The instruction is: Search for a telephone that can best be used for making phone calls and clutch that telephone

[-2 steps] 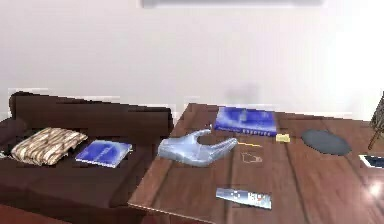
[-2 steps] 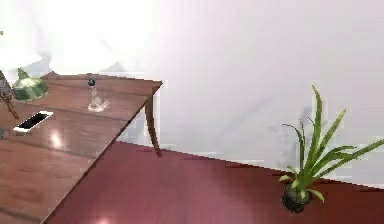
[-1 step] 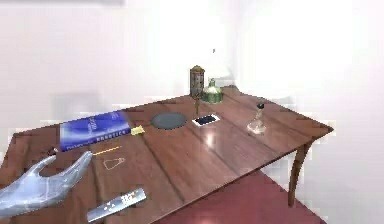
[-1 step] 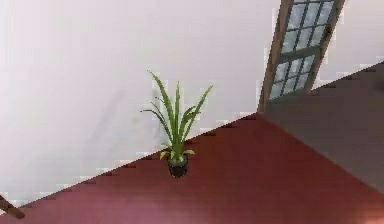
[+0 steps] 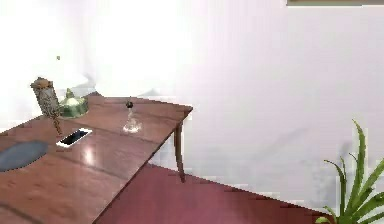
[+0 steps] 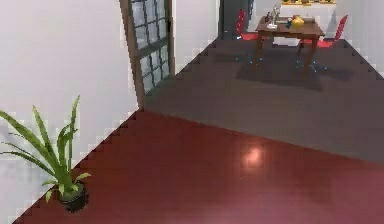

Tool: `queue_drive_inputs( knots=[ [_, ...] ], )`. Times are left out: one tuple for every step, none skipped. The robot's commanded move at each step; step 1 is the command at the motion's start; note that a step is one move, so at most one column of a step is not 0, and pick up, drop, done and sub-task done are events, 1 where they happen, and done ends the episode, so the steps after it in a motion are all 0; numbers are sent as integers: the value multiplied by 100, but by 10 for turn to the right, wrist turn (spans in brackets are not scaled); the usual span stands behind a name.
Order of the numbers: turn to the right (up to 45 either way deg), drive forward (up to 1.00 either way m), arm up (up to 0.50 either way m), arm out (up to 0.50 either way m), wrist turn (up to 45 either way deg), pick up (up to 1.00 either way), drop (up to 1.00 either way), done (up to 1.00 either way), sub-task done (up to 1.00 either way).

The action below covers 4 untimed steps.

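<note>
Brown wooden worktop [image 5: 110, 165] at the forward view's left. White slab telephone [image 5: 73, 137] lies flat on it, long axis slanting up-right, just past a dark oval pad [image 5: 20, 155]. Green lamp [image 5: 72, 102] stands farther back. State of claw, and telephone's bearing from claw: cannot tell.
</note>
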Motion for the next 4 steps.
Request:
queue_drive_inputs(
  knots=[
    [0, 75, 0, 0, 0, 0, 0, 0, 0],
    [-450, 0, 0, 0, 0, 0, 0, 0, 0],
    [-450, 0, 0, 0, 0, 0, 0, 0, 0],
    [-450, 0, 0, 0, 0, 0, 0, 0, 0]
  ],
)
